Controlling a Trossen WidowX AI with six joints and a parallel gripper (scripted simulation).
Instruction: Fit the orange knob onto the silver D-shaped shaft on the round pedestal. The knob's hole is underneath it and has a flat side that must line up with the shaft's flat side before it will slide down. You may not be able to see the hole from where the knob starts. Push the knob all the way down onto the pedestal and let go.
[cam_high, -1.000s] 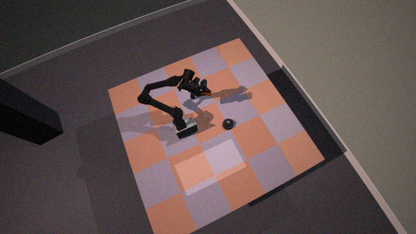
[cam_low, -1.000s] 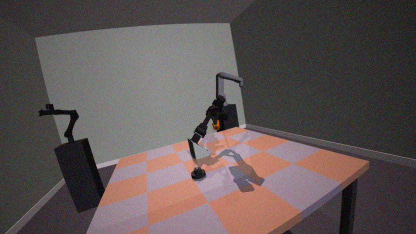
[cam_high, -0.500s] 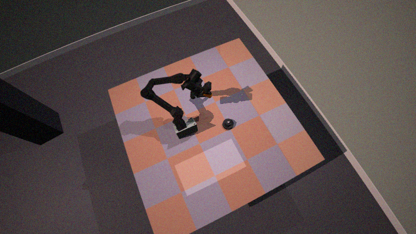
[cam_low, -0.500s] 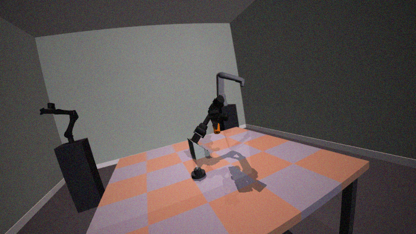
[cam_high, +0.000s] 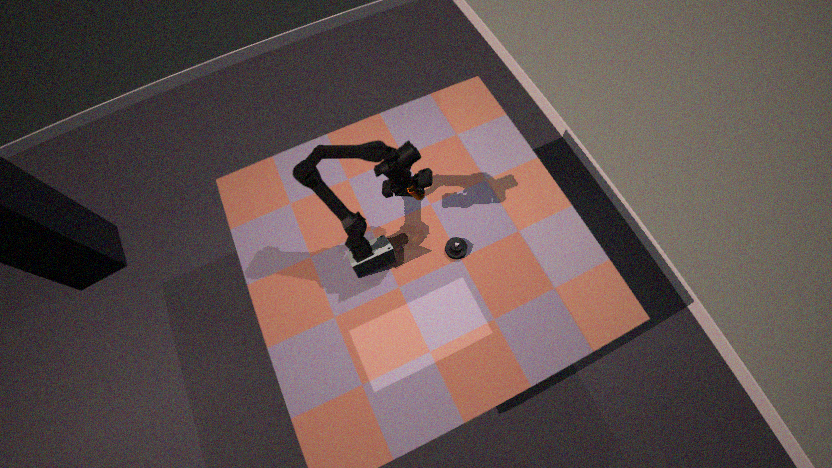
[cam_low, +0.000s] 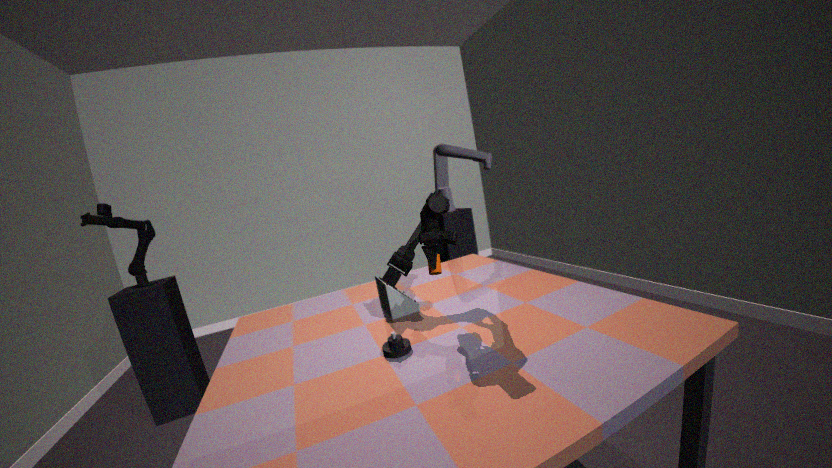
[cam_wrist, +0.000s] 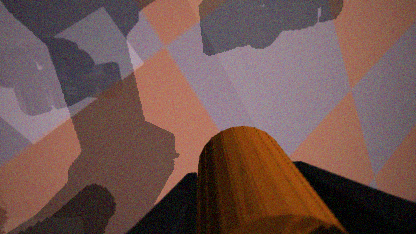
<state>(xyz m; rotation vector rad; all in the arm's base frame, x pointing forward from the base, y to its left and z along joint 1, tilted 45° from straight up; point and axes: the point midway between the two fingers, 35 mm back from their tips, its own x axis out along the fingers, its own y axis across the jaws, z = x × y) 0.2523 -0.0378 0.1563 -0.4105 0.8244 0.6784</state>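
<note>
The orange knob (cam_high: 416, 193) (cam_low: 435, 266) (cam_wrist: 245, 175) is held high above the table. My gripper (cam_high: 412, 189) (cam_low: 433, 260) (cam_wrist: 244, 176) is shut on it, with the dark fingers on either side and the knob's end pointing roughly down in the exterior view. The black round pedestal (cam_high: 456, 254) (cam_low: 396, 350) stands upright on the table, away from the gripper. Its small silver shaft (cam_high: 456, 245) (cam_low: 393, 335) points up. The wrist view does not show the pedestal. The knob's hole and the flat side of the shaft cannot be made out.
The arm's base (cam_high: 376, 263) (cam_low: 402, 305) stands on the checkered table (cam_high: 523, 360) (cam_low: 349, 407), near the pedestal. Arm shadows fall across the table. Two other arms stand on dark blocks beyond the table in the exterior view.
</note>
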